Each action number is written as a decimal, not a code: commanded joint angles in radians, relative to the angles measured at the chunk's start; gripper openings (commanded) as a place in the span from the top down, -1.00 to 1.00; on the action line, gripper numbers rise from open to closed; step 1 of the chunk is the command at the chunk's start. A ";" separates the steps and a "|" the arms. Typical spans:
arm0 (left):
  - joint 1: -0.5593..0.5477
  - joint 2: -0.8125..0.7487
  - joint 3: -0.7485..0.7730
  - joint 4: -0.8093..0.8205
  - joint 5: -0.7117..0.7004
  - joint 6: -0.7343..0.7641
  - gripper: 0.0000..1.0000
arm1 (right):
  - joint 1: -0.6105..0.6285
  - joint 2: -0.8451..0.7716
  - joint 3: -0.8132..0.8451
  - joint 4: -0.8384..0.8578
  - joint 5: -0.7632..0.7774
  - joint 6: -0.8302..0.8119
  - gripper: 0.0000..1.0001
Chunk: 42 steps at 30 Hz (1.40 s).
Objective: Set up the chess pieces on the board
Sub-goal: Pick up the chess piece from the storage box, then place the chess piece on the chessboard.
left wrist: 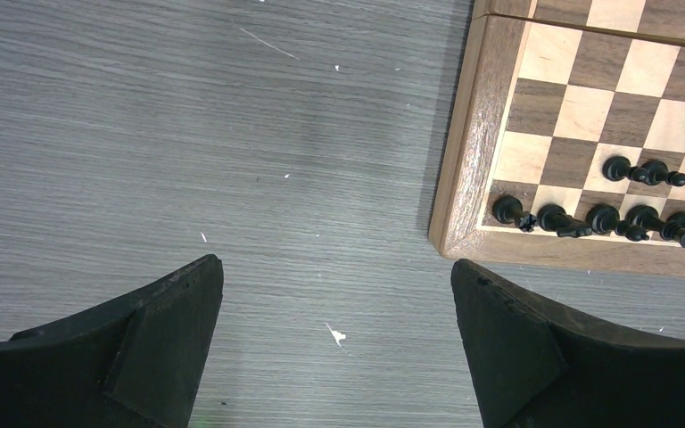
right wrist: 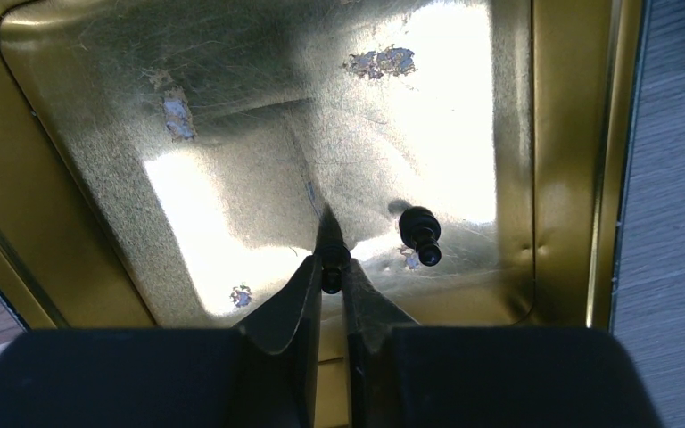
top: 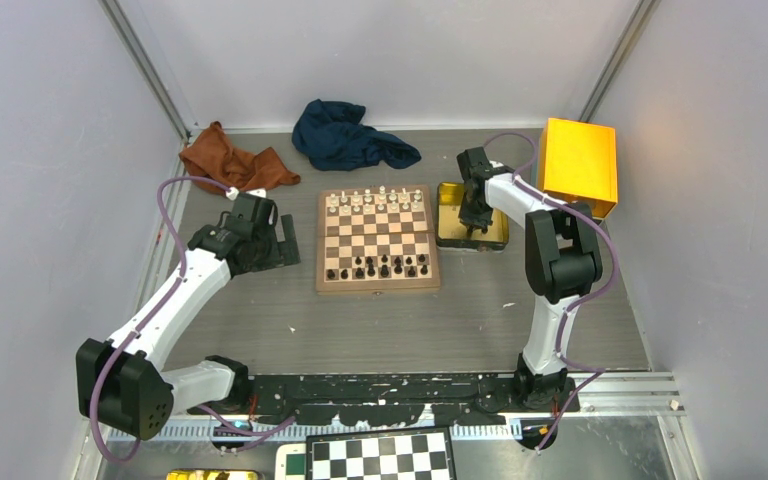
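Note:
The wooden board (top: 377, 240) lies mid-table with white pieces (top: 375, 199) on its far rows and several black chess pieces (top: 378, 268) on its near rows. Its near-left corner (left wrist: 464, 178) and several black pieces (left wrist: 589, 218) show in the left wrist view. My right gripper (right wrist: 331, 266) is down in the gold tin tray (right wrist: 98, 214), shut on a small black chess piece (right wrist: 332, 264). A second black piece (right wrist: 420, 233) lies on the tray floor just to its right. My left gripper (left wrist: 337, 285) is open and empty above bare table, left of the board.
The gold tray (top: 450, 232) sits right of the board, with a yellow box (top: 578, 165) beyond it. A brown cloth (top: 235, 160) and a blue cloth (top: 348, 137) lie at the back. A black-and-white checkered board (top: 380, 455) sits at the near edge.

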 commanded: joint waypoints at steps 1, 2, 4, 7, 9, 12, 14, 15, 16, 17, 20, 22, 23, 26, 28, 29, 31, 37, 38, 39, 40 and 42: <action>0.006 -0.001 0.039 0.011 -0.013 0.018 -0.99 | -0.004 -0.008 0.019 0.014 0.022 -0.004 0.77; 0.006 -0.001 0.039 0.010 -0.013 0.020 -0.99 | -0.004 -0.011 0.020 0.013 0.023 -0.005 0.81; 0.006 -0.003 0.039 0.010 -0.013 0.019 -0.99 | -0.005 -0.018 0.018 0.011 0.028 -0.010 0.89; 0.006 -0.006 0.038 0.010 -0.012 0.018 -0.99 | -0.003 -0.038 0.020 0.003 0.035 -0.015 0.93; 0.006 -0.008 0.037 0.011 -0.011 0.019 -0.99 | -0.004 -0.058 0.022 -0.002 0.043 -0.018 0.95; 0.006 -0.011 0.035 0.013 -0.007 0.017 -0.99 | -0.004 -0.086 0.034 -0.018 0.052 -0.025 0.97; 0.005 -0.014 0.033 0.012 -0.006 0.015 -0.99 | -0.002 -0.107 0.045 -0.026 0.055 -0.029 0.97; 0.006 -0.017 0.031 0.012 -0.005 0.016 -0.99 | -0.002 -0.120 0.048 -0.028 0.056 -0.031 0.97; 0.006 -0.020 0.031 0.012 -0.004 0.015 -0.99 | 0.000 -0.130 0.057 -0.032 0.054 -0.033 0.97; 0.006 -0.023 0.029 0.012 -0.004 0.015 -0.99 | 0.002 -0.144 0.063 -0.037 0.055 -0.037 0.97; 0.006 -0.029 0.026 0.014 -0.001 0.012 -0.99 | 0.019 -0.174 0.090 -0.055 0.051 -0.045 0.99; 0.006 -0.033 0.025 0.015 0.001 0.011 -0.99 | 0.032 -0.188 0.113 -0.069 0.048 -0.050 0.99; 0.006 -0.034 0.024 0.015 0.002 0.010 -0.99 | 0.046 -0.194 0.126 -0.078 0.050 -0.054 0.99; 0.006 -0.041 0.023 0.016 0.003 0.008 -0.99 | 0.092 -0.204 0.169 -0.103 0.052 -0.066 0.99; 0.006 -0.045 0.018 0.018 0.005 0.006 -0.99 | 0.135 -0.205 0.200 -0.118 0.053 -0.070 0.99; 0.006 -0.047 0.016 0.020 0.005 0.003 -0.99 | 0.158 -0.200 0.215 -0.127 0.051 -0.071 0.99; 0.006 -0.053 0.009 0.021 0.006 0.001 -0.99 | 0.210 -0.189 0.248 -0.138 0.050 -0.071 0.99; 0.006 -0.075 -0.008 0.024 0.005 -0.001 -0.99 | 0.372 -0.111 0.367 -0.184 0.060 -0.065 0.99; 0.006 -0.078 -0.009 0.022 0.004 0.000 -0.99 | 0.397 -0.095 0.386 -0.190 0.060 -0.063 0.99; 0.006 -0.082 -0.012 0.021 0.003 0.002 -0.99 | 0.418 -0.080 0.402 -0.197 0.062 -0.062 0.99; 0.006 -0.086 -0.014 0.021 0.003 0.002 -0.99 | 0.440 -0.063 0.421 -0.202 0.062 -0.060 0.99; 0.006 -0.094 -0.019 0.022 0.002 0.004 -0.99 | 0.489 -0.029 0.457 -0.216 0.066 -0.059 0.99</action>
